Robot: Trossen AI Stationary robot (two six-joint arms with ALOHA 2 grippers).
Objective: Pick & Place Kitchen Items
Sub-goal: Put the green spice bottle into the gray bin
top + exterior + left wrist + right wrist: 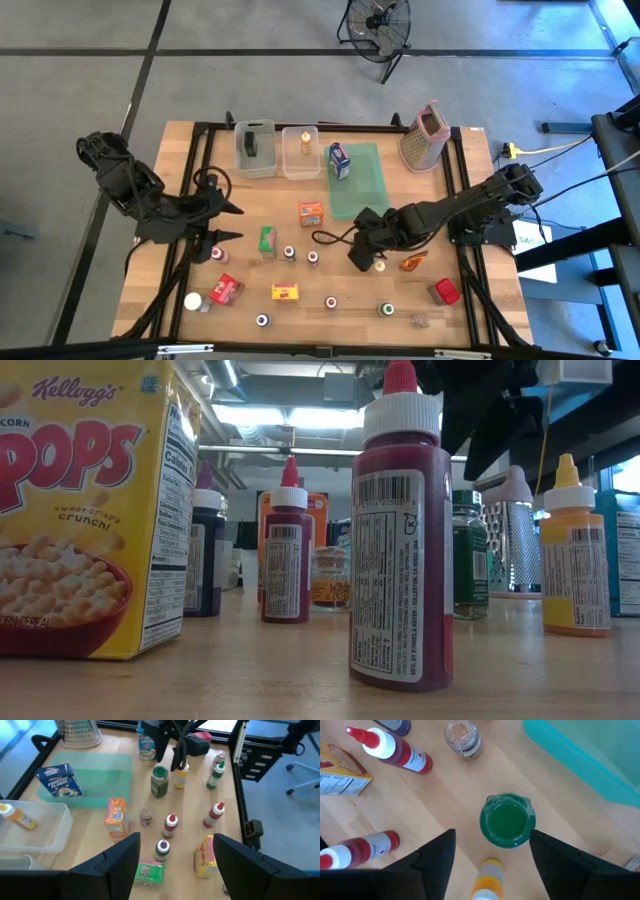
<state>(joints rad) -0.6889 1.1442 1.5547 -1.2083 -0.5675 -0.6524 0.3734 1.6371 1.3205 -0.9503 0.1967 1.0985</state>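
In the right wrist view we see the green-capped jar (pixel 507 821) upright on the desk (pixel 445 790), at frame centre, between the right gripper (pixel 490 851)'s spread jaws, untouched; a yellow bottle (pixel 487 882) lies below it. At the overhead picture's left, our left gripper (pixel 228 222) hovers, jaws spread, empty.

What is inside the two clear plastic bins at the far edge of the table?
The right bin holds one small orange-yellow bottle, lying on its floor. The left bin holds a dark object; what it is cannot be told, and anything beneath it is covered.
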